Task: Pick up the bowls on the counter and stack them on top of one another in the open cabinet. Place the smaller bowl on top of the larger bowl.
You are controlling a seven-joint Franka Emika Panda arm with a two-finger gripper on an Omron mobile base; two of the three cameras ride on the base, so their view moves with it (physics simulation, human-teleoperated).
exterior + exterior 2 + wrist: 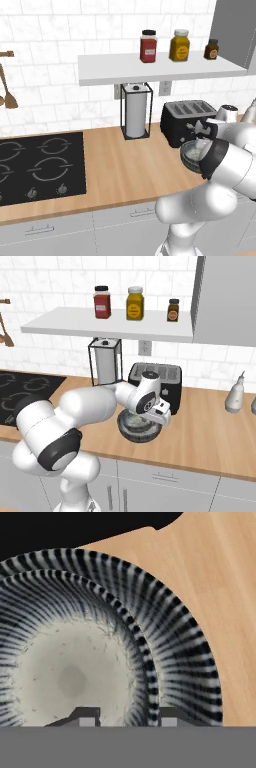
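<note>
- Two bowls sit nested on the counter [220,572] just in front of the toaster [187,120]: the smaller bowl [70,677] rests inside the larger bowl [185,662]. Neither is on the shelf [105,70].
- Claw [127,714] is spread partway, one tip inside the smaller bowl's rim and one outside it, pinching nothing.
- Closing here would likely catch only the thin inner rim, so lifting could tilt that bowl or let it slip.
- Outer tip sits between the two walls, so it may snag the larger bowl and drag it.
- Shelf carries three jars [148,46]; a high swing could knock them.
</note>
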